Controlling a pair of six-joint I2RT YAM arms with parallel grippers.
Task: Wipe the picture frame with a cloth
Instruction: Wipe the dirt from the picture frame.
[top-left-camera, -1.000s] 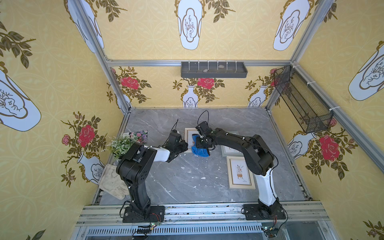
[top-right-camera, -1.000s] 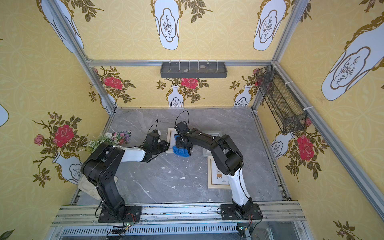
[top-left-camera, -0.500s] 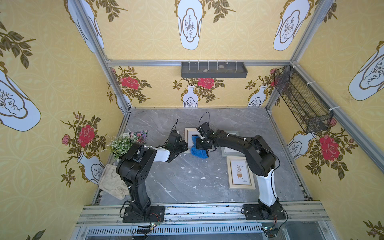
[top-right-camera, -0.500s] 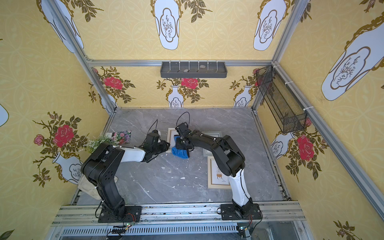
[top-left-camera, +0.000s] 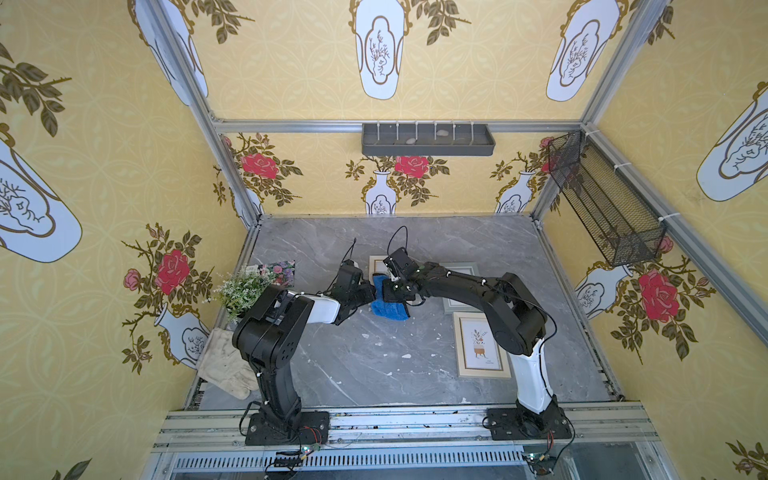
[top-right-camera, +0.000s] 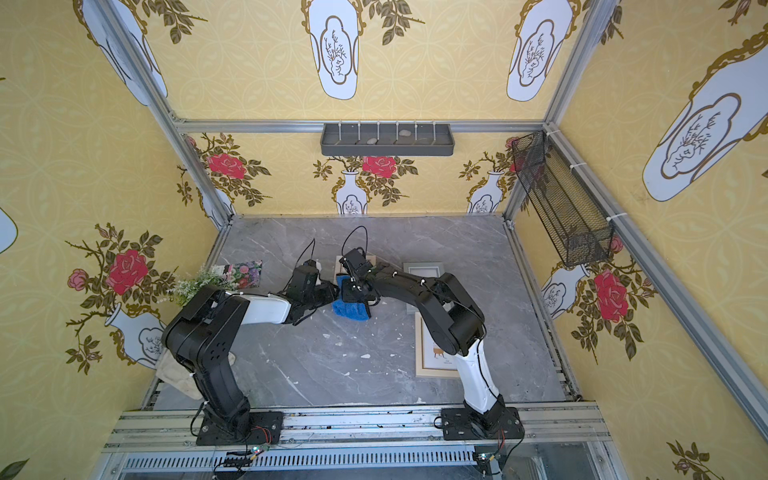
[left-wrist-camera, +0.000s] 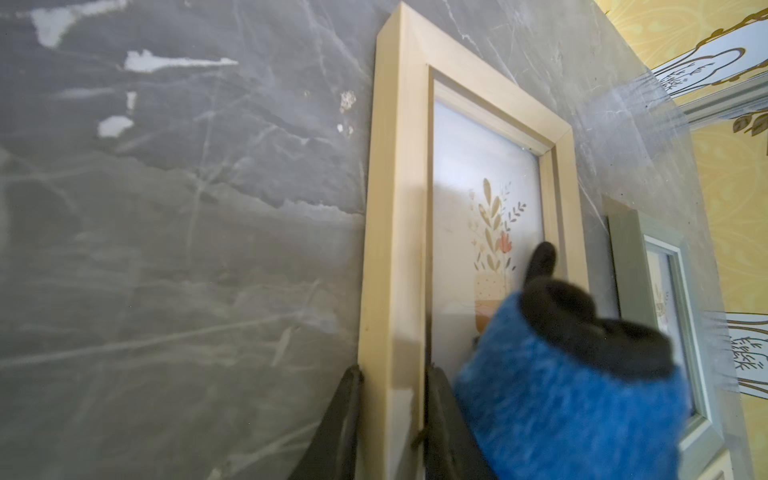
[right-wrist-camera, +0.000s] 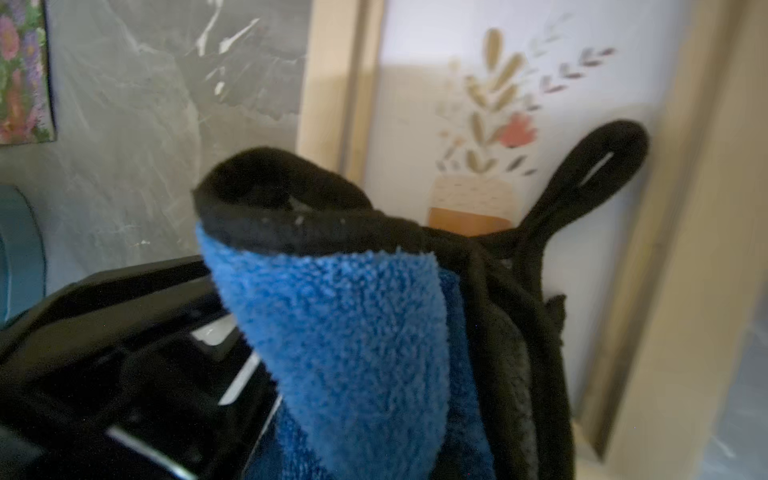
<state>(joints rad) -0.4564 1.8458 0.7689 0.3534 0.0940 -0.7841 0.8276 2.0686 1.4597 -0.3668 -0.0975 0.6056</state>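
Resting on the glass of the picture frame (left-wrist-camera: 395, 208), the cloth (left-wrist-camera: 561, 395) was clenched in the right end effector (top-left-camera: 390, 293), beside the left end effector (left-wrist-camera: 392, 376) gripping the frame's long rail.

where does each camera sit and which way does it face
Both top views: high overhead, looking down on the table; left arm and right arm show whole.
Left wrist: on the left arm, low, facing along the picture frame; left gripper clamped on its rail.
Right wrist: on the right arm, facing the frame's print past the cloth; its own jaws are hidden behind it.
Shared: both wrist views show frame and cloth.
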